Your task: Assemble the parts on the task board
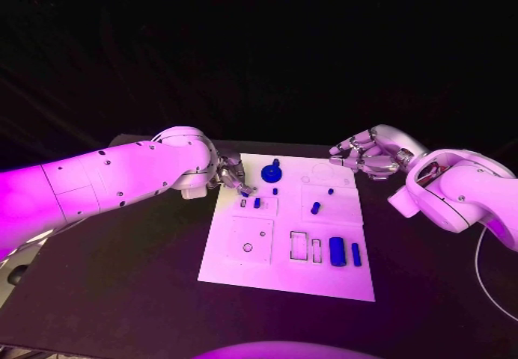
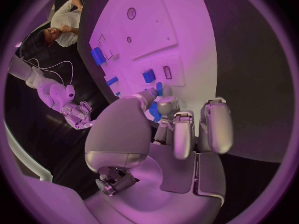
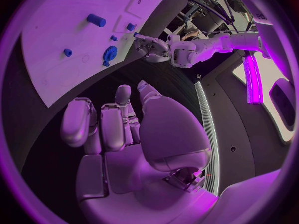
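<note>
The step in hand looks like seating a small part near the far left corner of the task board (image 1: pixel 286 258). The left hand (image 1: pixel 229 177) hangs over that edge, fingers curled close around a small blue part (image 2: pixel 154 112) at its tips; next it must lower the part squarely into a slot. The right hand (image 1: pixel 365 158) hovers off the far right corner, fingers loosely curled, holding nothing.

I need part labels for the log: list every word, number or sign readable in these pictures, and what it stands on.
None can be read. The task board carries only outlined recesses and blue parts, with no lettering. Neither the left hand nor the right hand shows any marking.
</note>
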`<action>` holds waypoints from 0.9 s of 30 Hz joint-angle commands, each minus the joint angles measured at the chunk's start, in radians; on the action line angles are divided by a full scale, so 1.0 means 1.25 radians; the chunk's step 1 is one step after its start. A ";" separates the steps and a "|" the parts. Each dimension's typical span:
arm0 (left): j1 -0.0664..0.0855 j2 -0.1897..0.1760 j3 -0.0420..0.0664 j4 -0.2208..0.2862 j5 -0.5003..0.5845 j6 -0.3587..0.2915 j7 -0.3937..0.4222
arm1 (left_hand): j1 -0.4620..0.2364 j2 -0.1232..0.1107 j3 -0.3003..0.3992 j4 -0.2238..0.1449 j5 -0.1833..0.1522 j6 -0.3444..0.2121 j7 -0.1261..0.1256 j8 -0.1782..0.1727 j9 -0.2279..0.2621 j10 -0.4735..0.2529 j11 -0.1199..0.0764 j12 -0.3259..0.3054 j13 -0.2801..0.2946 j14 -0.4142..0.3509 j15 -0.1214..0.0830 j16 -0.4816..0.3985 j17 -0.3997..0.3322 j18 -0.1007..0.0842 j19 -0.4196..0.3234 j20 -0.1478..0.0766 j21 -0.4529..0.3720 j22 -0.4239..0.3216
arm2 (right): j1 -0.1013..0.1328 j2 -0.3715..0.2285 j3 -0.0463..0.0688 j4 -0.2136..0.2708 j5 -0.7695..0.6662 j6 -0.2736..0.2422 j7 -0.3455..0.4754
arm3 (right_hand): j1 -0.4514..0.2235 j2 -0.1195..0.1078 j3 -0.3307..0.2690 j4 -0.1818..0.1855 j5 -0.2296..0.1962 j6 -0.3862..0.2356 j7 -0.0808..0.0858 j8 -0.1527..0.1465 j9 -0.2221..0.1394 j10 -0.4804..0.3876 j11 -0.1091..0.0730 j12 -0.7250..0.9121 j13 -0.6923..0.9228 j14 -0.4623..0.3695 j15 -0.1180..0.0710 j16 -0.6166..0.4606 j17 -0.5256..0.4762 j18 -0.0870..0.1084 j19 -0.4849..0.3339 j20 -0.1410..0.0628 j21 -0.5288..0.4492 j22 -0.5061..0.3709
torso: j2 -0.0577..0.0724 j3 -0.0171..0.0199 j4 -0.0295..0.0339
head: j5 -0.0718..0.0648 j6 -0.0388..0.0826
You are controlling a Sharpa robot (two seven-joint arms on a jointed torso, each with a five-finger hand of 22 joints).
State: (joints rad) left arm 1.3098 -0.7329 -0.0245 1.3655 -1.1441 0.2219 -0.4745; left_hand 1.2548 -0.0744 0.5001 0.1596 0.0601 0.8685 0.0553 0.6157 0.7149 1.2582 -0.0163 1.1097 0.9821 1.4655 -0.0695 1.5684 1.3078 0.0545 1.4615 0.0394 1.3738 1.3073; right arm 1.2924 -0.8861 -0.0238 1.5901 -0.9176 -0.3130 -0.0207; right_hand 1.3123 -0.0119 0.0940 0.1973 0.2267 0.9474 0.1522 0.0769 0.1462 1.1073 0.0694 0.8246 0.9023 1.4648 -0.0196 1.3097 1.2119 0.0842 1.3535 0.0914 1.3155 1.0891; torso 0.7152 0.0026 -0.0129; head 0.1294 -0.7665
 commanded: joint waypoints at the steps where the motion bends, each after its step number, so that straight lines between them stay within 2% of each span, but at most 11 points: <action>1: -0.003 0.000 0.000 -0.001 -0.021 0.038 0.008 | 0.006 -0.001 0.090 -0.085 0.001 0.003 -0.002 0.004 0.000 0.004 -0.001 0.004 0.001 0.084 -0.003 0.002 0.210 -0.002 0.012 -0.001 0.005 0.081 | -0.001 0.001 0.000 0.000 -0.001 0.010 0.002 | 0.005 0.003 -0.006 0.000 0.003 -0.003 0.001 0.005 0.001 -0.001 -0.003 0.004 0.000 0.024 0.004 0.001 0.000 0.008 -0.001 -0.001 -0.002 0.001 | 0.001 0.0007 -0.0006 | 0.001 -0.001; 13: -0.013 0.004 -0.002 -0.011 -0.026 0.070 0.003 | 0.006 -0.004 0.094 -0.086 0.001 0.004 -0.002 0.004 -0.001 0.006 -0.001 0.005 0.002 0.084 -0.003 0.002 0.210 -0.003 0.012 -0.001 0.006 0.082 | -0.001 0.001 0.000 0.001 -0.001 0.010 0.003 | 0.005 0.004 -0.007 0.001 0.005 -0.003 0.001 0.005 0.001 -0.001 -0.003 0.004 -0.001 0.024 0.004 0.001 0.000 0.008 -0.001 -0.002 -0.003 0.000 | 0.001 0.0016 -0.0012 | 0.003 -0.006; 27: -0.016 0.004 -0.003 -0.013 -0.027 0.095 0.000 | 0.006 -0.006 0.097 -0.086 0.001 0.005 -0.002 0.004 -0.001 0.007 -0.002 0.006 0.003 0.084 -0.003 0.002 0.210 -0.003 0.012 -0.001 0.006 0.083 | -0.001 0.000 0.000 0.002 -0.001 0.011 0.003 | 0.005 0.004 -0.007 0.001 0.005 -0.003 0.001 0.005 0.001 -0.001 -0.003 0.004 -0.001 0.024 0.004 0.001 0.000 0.008 -0.001 -0.002 -0.003 0.000 | 0.000 0.0014 -0.0008 | 0.003 -0.009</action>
State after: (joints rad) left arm 1.2914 -0.7294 -0.0265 1.3492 -1.1703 0.3039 -0.4755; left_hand 1.2493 -0.0807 0.5183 0.1469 0.0576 0.8700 0.0573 0.6179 0.7124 1.2610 -0.0191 1.1149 0.9854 1.4655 -0.0695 1.5684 1.3075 0.0545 1.4614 0.0394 1.3776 1.3079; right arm 1.2920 -0.8861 -0.0240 1.5915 -0.9171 -0.3109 -0.0202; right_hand 1.3123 -0.0119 0.0911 0.2001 0.2266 0.9474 0.1522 0.0769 0.1459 1.1073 0.0694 0.8246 0.9023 1.4648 -0.0196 1.3097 1.2116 0.0842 1.3535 0.0914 1.3155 1.0890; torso 0.7157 0.0043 -0.0138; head 0.1323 -0.7775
